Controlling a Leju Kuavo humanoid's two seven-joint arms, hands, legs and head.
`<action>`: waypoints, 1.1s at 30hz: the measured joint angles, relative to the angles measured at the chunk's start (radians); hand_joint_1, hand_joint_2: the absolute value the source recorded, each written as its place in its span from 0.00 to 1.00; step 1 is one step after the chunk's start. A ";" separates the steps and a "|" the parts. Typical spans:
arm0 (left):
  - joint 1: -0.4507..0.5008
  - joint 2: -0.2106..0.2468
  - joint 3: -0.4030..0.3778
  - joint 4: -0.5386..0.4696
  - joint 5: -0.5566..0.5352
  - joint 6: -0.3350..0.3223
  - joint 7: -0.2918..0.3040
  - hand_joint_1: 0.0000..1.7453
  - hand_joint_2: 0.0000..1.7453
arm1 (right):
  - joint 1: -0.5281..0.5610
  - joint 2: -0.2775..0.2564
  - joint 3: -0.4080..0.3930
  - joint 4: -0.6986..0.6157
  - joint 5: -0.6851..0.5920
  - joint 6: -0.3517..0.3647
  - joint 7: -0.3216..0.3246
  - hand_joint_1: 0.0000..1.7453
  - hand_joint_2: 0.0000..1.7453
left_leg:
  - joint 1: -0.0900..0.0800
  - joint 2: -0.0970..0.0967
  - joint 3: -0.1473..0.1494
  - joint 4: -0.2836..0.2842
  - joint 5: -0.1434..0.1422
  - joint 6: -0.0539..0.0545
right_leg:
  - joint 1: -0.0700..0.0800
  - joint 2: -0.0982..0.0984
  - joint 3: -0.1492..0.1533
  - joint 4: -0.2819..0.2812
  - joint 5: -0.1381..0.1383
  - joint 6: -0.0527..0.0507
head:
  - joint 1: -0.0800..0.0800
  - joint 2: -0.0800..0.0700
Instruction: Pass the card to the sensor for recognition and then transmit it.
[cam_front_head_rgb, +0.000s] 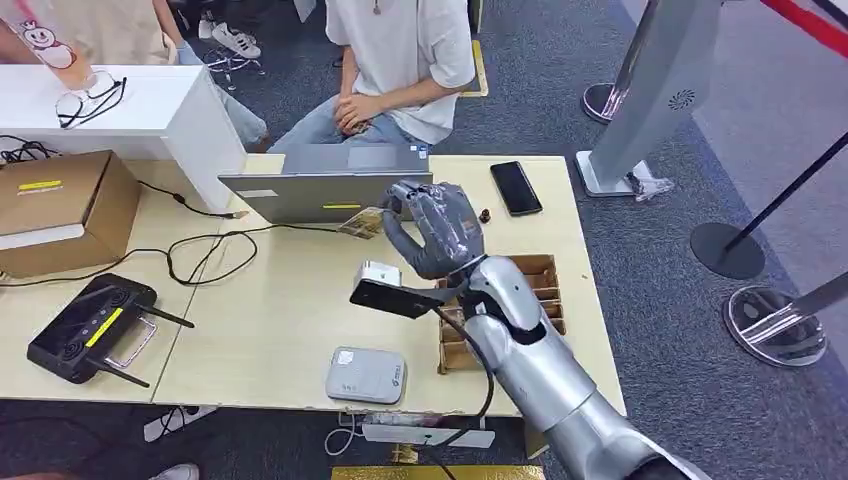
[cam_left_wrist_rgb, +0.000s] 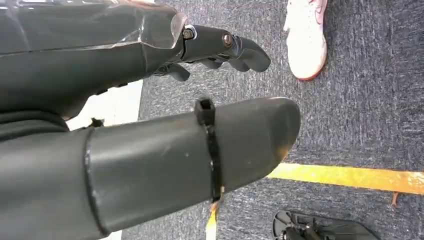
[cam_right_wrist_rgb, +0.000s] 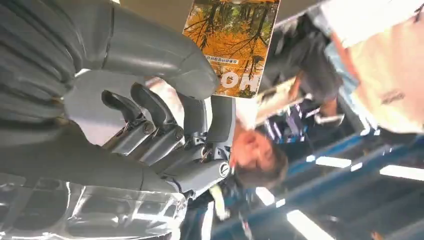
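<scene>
My right hand (cam_front_head_rgb: 435, 228) is raised over the middle of the table, just in front of the laptop (cam_front_head_rgb: 325, 192). It pinches a card (cam_front_head_rgb: 362, 221) that sticks out to the left. In the right wrist view the card (cam_right_wrist_rgb: 232, 45) shows an orange autumn-tree print, gripped at its edge between the thumb and fingers of the right hand (cam_right_wrist_rgb: 165, 115). A flat grey-white sensor pad (cam_front_head_rgb: 366, 375) lies near the table's front edge, well below the card. My left hand (cam_left_wrist_rgb: 150, 125) hangs over dark carpet, its fingers apart and holding nothing.
A person in a white T-shirt (cam_front_head_rgb: 400, 60) sits behind the table, hands clasped. A black phone (cam_front_head_rgb: 516, 187), a cardboard divider tray (cam_front_head_rgb: 545, 280), a small white box (cam_front_head_rgb: 380, 272), a black controller (cam_front_head_rgb: 90, 328) and a cardboard box (cam_front_head_rgb: 60, 205) lie on the table. Stanchion bases (cam_front_head_rgb: 775, 325) stand at right.
</scene>
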 joint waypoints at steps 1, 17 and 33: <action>0.000 0.000 0.000 0.000 0.000 0.000 0.000 0.00 0.00 | 0.000 0.000 -0.001 -0.002 -0.020 0.018 -0.002 1.00 1.00 | 0.000 0.000 0.000 0.000 0.000 0.000 | 0.000 0.000 0.000 0.000 0.000 0.000 | 0.000 0.000; -0.001 -0.003 0.000 0.000 -0.006 -0.002 0.000 0.00 0.00 | -0.008 -0.028 0.002 0.036 -0.288 0.296 0.015 1.00 1.00 | 0.000 0.000 0.000 0.000 0.000 0.000 | 0.000 0.000 0.000 0.000 0.000 0.000 | 0.000 0.000; -0.013 -0.005 0.000 0.000 -0.022 -0.002 0.019 0.00 0.00 | -0.073 -0.034 0.064 0.220 -0.349 0.478 0.076 1.00 1.00 | 0.000 0.000 0.000 0.000 0.000 0.000 | 0.000 0.000 0.000 0.000 0.000 0.000 | 0.000 0.000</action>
